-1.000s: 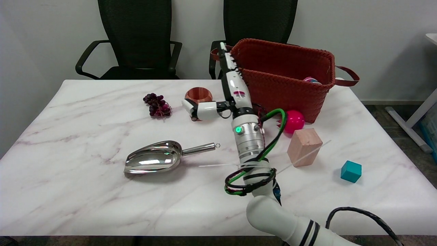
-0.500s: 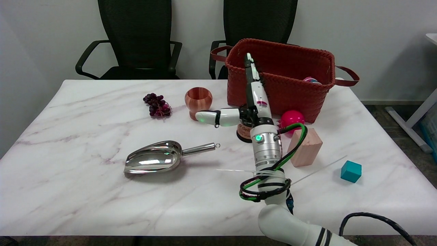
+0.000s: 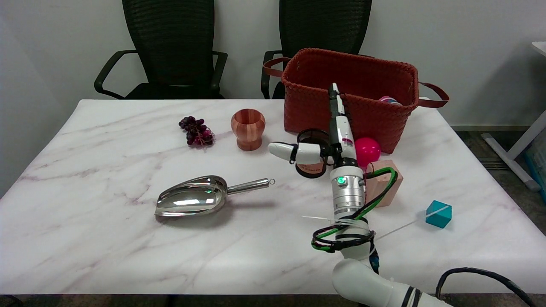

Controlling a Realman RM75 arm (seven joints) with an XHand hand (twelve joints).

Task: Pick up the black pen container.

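Container [image 3: 310,137] behind and below hand's [image 3: 330,143] left finger.

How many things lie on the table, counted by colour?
Red or pink: 2, basket, ball
Black: 1, pen container
Brown wood: 2, cup, block
Purple: 1, grapes
Silver: 1, scoop
Teal: 1, cube
Total: 8

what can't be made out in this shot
- Black pen container, head view: the right hand covers its side, so any contact by the fingers is unclear; its label is too small to read.
- Red woven basket: its near wall hides most of the contents.
- Wooden block: partly behind the wrist.
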